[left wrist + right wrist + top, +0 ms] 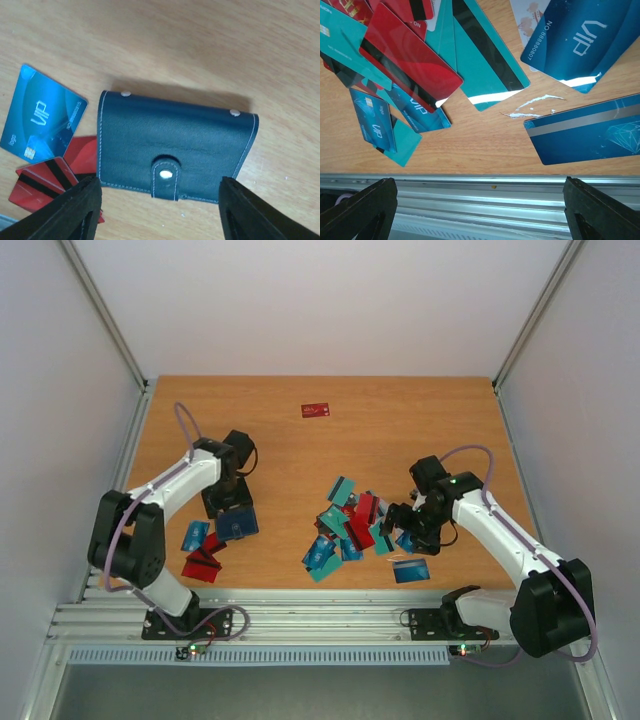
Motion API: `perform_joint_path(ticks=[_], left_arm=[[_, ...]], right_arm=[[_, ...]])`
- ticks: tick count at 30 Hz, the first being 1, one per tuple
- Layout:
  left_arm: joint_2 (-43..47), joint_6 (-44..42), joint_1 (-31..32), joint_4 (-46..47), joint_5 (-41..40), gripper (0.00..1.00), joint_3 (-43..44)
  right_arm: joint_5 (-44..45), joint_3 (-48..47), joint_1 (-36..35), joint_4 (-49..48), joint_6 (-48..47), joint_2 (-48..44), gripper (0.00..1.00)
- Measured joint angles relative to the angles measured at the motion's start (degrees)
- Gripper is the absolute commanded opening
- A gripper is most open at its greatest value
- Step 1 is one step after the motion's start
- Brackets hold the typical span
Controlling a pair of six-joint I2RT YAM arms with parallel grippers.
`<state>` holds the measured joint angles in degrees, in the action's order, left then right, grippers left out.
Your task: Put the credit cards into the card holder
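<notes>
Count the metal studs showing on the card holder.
3 on the card holder: left corner stud and right corner stud on its upper edge, clasp stud on the tab. Others may be hidden underneath.

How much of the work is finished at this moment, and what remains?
Nothing looks done: the card holder lies closed, clasp fastened. Nothing is held: the left gripper is open above it, the right gripper open above the heaped credit cards. Remaining: opening the holder and loading every card, also the lone red card at the far side.
</notes>
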<state>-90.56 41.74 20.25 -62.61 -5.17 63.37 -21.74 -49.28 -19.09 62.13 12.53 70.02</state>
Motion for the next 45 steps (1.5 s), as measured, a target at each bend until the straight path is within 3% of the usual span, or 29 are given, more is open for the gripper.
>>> perform_joint_path(ticks=[9,19,26,36,45], left_arm=[[-4.22,0.0,0.07,2.58,1.99,0.4,-2.29],[-6.43,-2.82,0.07,6.21,4.11,0.32,-5.33],[-6.25,-4.2,-0.28,8.5,7.15,0.1,-6.27],[-4.52,-7.56,0.07,11.89,11.87,0.07,-7.3],[-1.16,-17.57,7.23,17.38,18.21,0.07,-4.26]], right_arm=[[1.75,-0.2,-0.04,2.69,-1.16,0.02,0.92],[2.58,-2.01,-0.04,3.54,-2.36,1.7,0.92],[2.86,-3.39,-0.04,3.85,-3.28,3.67,0.92],[3.54,-5.97,-0.04,4.17,-4.48,4.76,0.94],[-0.72,-10.27,-0.07,0.94,-7.23,8.15,0.94]])
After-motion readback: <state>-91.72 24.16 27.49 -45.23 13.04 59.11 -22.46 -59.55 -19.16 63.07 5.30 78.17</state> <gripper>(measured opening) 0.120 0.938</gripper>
